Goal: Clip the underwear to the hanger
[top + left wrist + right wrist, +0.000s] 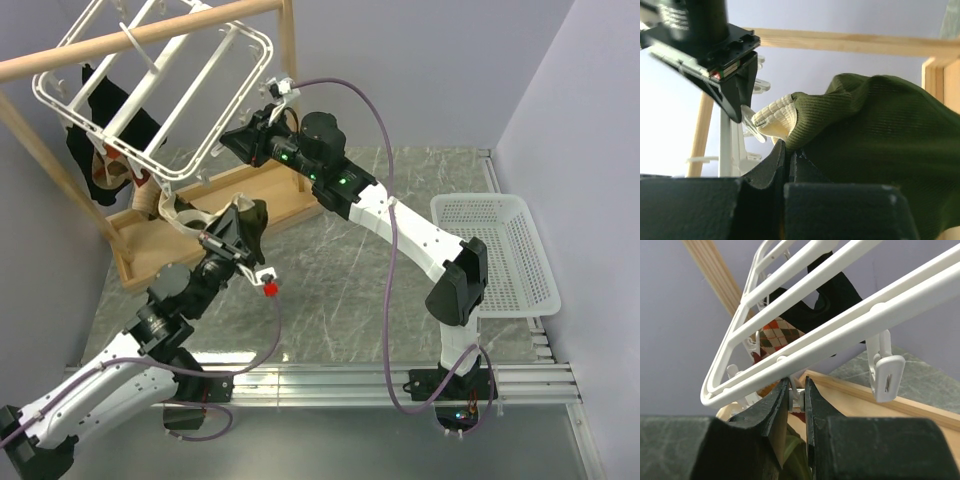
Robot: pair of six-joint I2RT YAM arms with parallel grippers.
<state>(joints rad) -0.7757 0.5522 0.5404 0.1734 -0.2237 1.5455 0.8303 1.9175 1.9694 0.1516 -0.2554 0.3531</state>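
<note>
The hanger is a white frame that hangs tilted from the wooden rail. My right gripper is shut on one small white clip under the frame's near bar; from above, the right gripper sits at the frame's lower edge. The left gripper is shut on the olive-green underwear, just below its cream band. That band is held up a little below the pinched clip. From above, the left gripper is under the frame, and the underwear's cream band and part of its olive-green body show.
A black garment with tan-red patches hangs from the frame's far side. The wooden stand's base lies below it. A free clip dangles from the near bar. A white mesh basket stands at the right.
</note>
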